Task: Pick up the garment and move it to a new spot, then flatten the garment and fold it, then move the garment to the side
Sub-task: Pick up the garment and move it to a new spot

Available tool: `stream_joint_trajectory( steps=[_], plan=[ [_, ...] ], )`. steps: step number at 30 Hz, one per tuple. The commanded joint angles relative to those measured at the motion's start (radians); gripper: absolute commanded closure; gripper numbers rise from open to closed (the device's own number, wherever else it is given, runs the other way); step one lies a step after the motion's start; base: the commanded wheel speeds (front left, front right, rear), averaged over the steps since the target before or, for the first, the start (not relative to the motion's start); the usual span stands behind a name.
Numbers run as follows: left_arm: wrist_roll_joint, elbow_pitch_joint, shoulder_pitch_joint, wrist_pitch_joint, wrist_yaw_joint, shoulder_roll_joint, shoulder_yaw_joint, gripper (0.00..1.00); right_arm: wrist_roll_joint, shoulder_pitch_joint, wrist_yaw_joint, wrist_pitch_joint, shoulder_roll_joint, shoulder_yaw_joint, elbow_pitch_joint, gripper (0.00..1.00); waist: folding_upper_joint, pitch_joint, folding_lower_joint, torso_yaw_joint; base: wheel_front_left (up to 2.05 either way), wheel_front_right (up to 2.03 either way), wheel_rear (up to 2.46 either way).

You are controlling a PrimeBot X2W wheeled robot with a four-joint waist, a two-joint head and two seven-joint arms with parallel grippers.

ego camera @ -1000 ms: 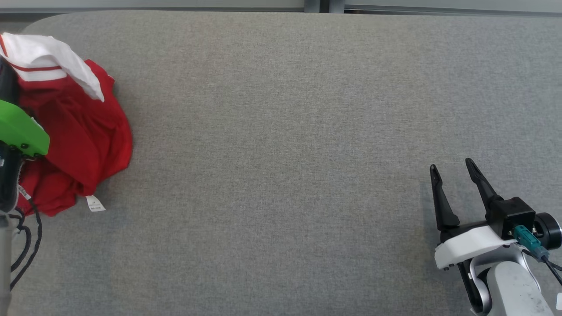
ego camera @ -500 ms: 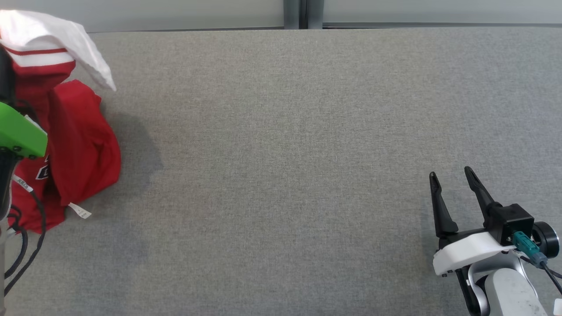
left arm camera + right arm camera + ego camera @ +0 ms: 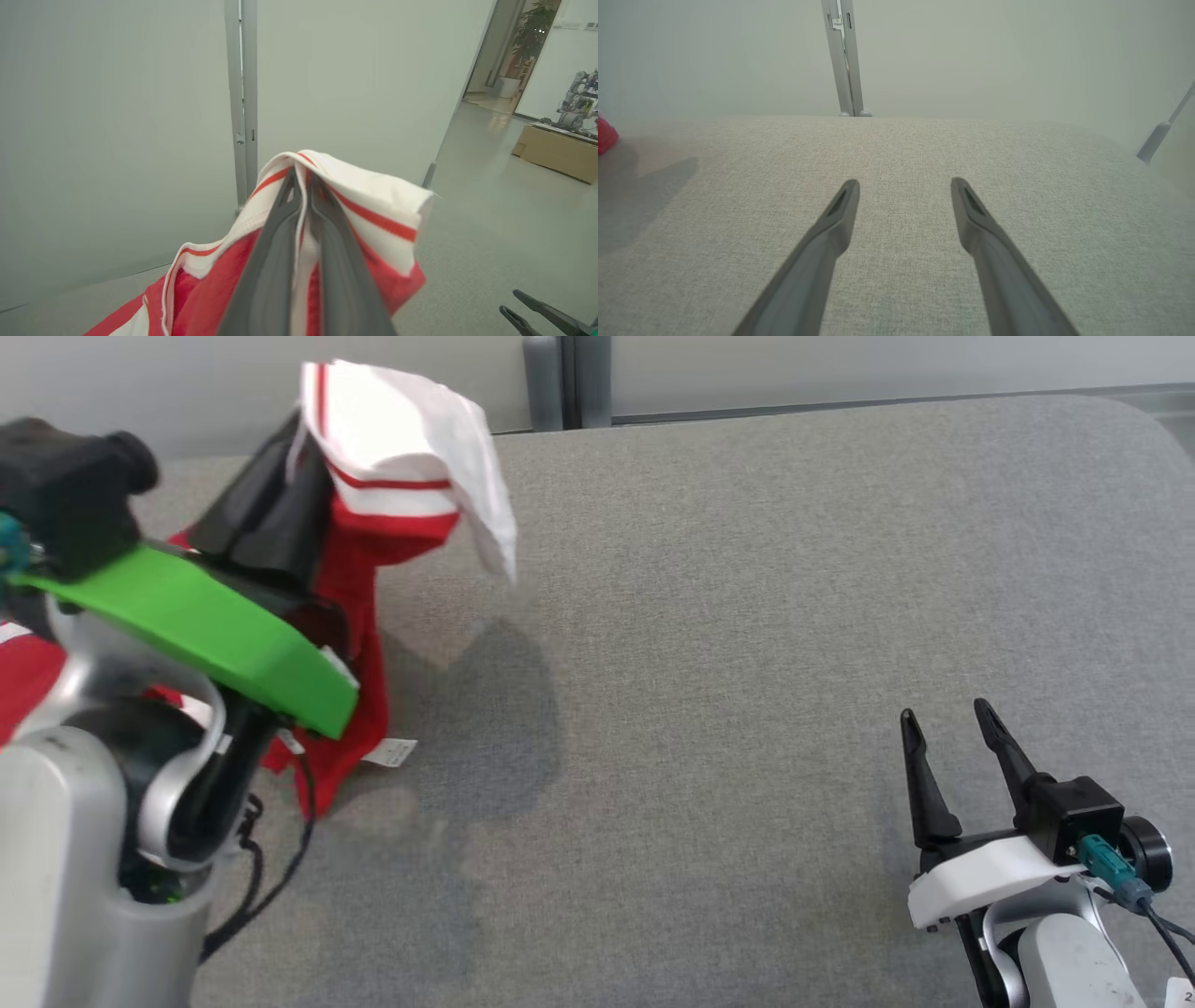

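- Left gripper pinched shut on the white striped edge of the red-and-white jersey — lifted, lower end seems to brush the grey padded table nr its far-left corner.
- Right gripper fingers spread, empty, nr near-right corner.
- Jersey looks light, floppy, prob. swings — best taken at a free hem corner.

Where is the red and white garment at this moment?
Head view, upper left: the garment hangs from the shut left gripper over the grey fabric table.
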Motion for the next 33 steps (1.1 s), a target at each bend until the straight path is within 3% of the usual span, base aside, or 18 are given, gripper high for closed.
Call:
stream_joint_trajectory(
  steps=[1,9,18,28,33],
  plan=[
    [0.013,-0.007,0.025,-0.005,0.005,-0.035,-0.043,1.00,0.004,0.011,-0.001,-0.003,0.004,-0.004,-0.003,0.00,0.0000,-0.003,0.0000,-0.042,0.00,0.00,0.00],
    [0.014,0.103,0.139,-0.099,0.007,-0.183,-0.197,1.00,0.002,0.010,-0.001,-0.003,0.008,-0.008,-0.003,0.00,0.0000,0.012,0.0000,-0.111,0.00,0.00,0.00],
    [-0.006,0.292,0.212,-0.206,-0.012,-0.283,-0.276,1.00,0.000,-0.001,-0.001,-0.003,0.010,-0.005,-0.006,0.00,0.0000,0.038,0.0000,-0.159,0.00,0.00,0.00],
    [0.016,0.560,0.126,-0.313,-0.069,-0.325,-0.416,1.00,0.014,-0.025,-0.001,-0.003,0.014,0.016,-0.005,0.00,0.0000,0.078,0.0000,-0.216,0.00,0.00,0.00],
    [-0.033,0.593,0.077,-0.354,-0.082,-0.329,-0.517,1.00,0.027,-0.028,-0.001,-0.003,0.014,0.023,0.000,0.00,0.0000,0.084,0.0000,-0.245,0.00,0.00,0.00]
  ],
)
